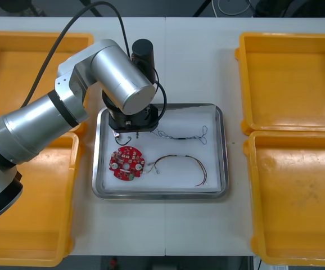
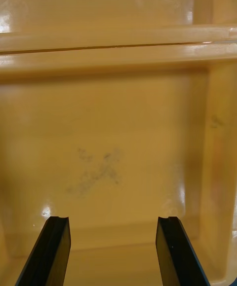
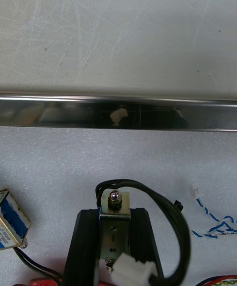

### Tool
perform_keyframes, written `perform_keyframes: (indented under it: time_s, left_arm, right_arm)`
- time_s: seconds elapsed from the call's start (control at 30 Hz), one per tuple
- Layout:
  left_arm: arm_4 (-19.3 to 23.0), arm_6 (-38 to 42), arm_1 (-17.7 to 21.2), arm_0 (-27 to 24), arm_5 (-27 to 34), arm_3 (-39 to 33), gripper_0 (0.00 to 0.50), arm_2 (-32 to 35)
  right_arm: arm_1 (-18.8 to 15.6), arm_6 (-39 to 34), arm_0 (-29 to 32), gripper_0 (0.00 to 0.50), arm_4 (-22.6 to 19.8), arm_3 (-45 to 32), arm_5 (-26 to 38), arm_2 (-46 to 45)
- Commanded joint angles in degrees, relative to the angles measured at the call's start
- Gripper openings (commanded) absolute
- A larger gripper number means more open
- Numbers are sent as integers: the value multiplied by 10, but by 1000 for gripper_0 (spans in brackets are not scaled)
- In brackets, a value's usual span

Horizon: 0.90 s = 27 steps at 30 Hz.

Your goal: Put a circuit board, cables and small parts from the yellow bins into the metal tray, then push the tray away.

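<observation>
The metal tray [image 1: 225, 152], white inside, lies between the yellow bins. In it are a round red circuit board [image 1: 126, 163], a red and yellow cable [image 1: 180, 164] and a twisted blue and white cable [image 1: 183, 135]. My left gripper [image 1: 130, 128] hangs over the tray's far left part. In the left wrist view the left gripper [image 3: 114, 214] is opening around a small metal part [image 3: 114, 227] with a black cable [image 3: 170, 217] and a white connector [image 3: 133, 268]. Another small metal part [image 3: 11, 224] lies beside it. My right gripper [image 2: 112, 227] is open over an orange-looking bin [image 2: 118, 133].
Two yellow bins [image 1: 22, 73] stand at the left and two [image 1: 294, 79] at the right; what shows of them is bare. The tray's shiny far rim [image 3: 118, 118] runs just beyond the part between the left gripper's fingers, with scratched table [image 3: 118, 29] past it.
</observation>
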Motion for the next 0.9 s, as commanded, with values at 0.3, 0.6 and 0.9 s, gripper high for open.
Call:
perform_keyframes:
  time_s: [0.3,0.6,0.9]
  left_arm:
    - [-8,-31,-12,-21,-3,-5,500,-5]
    - [-13,-37,-8,-21,45,-43,500,37]
    - [24,-58,37,-16,171,-158,500,130]
  right_arm:
    - [5,10,-3,500,1,-6,2,3]
    - [5,11,-11,500,-7,-6,2,5]
    - [-1,22,-57,500,-32,-6,2,53]
